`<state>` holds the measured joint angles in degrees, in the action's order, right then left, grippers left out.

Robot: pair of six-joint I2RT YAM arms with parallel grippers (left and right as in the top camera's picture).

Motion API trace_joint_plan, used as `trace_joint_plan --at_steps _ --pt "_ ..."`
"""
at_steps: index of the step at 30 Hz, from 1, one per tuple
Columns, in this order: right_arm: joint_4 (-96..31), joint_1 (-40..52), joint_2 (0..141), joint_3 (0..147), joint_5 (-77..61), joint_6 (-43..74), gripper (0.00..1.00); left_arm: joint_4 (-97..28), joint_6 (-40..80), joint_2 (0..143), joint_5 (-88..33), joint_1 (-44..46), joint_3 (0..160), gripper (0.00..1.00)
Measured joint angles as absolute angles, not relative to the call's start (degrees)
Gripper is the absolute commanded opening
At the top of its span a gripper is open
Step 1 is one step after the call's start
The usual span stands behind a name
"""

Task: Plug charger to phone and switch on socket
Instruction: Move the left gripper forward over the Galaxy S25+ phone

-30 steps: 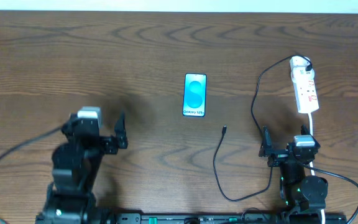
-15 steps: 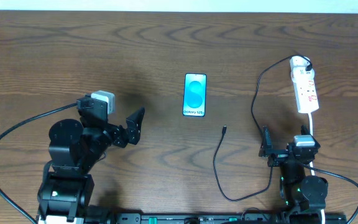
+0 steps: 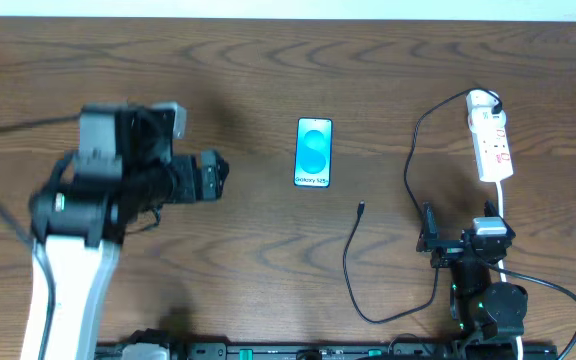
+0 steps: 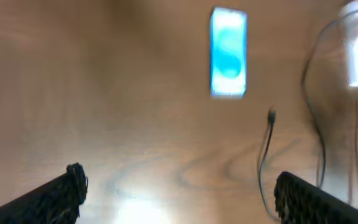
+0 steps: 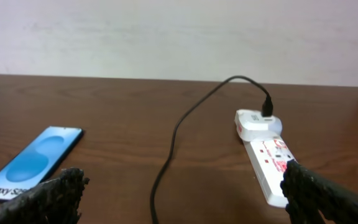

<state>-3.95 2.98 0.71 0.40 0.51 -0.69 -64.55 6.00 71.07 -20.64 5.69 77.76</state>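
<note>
The charger is a thin blk cable, v. light and floppy. It lies in a loose loop on the tabletop, lower right of ctr in the overhead view, and runs down, round and back up to the socket at the upper right. Its free plug tip lies bare on the wood, below and to the right of the phone, near but not touching.

Pinched mid-length the cable won't hold a direction. IMO the best hold is on the small stiff plug body or just behind it, w/ the tip sticking out past the grip. It's a small thing and could easily slip or twist.

The phone lies flat, screen up and lit blue, text end toward the bottom of the frame. It's slim and smooth and prob slides on the wood when the plug pushes in, so it wants bracing by the edges, not the glass. Can't see the port from here.

The socket is rigid, white w/ red marks; the switches are too small to read as on or off.

The left tool hangs over the tabletop left of the phone, jaws wide apart, nothing in them; its own view is blurred. The right tool sits at the lower right near the cable loop, also gaping and empty.
</note>
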Motion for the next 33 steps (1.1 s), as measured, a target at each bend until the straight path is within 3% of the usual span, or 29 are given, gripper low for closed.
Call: trace_joint_plan --at_steps 9,33 --pt "-4.05 2.98 0.69 0.40 0.49 -0.71 0.99 -66.32 7.46 84.86 -24.21 8.38 82.37 0.98" --pt "-4.05 2.98 0.69 0.40 0.49 -0.71 0.99 -63.81 12.60 85.19 -27.38 12.32 82.35 0.98"
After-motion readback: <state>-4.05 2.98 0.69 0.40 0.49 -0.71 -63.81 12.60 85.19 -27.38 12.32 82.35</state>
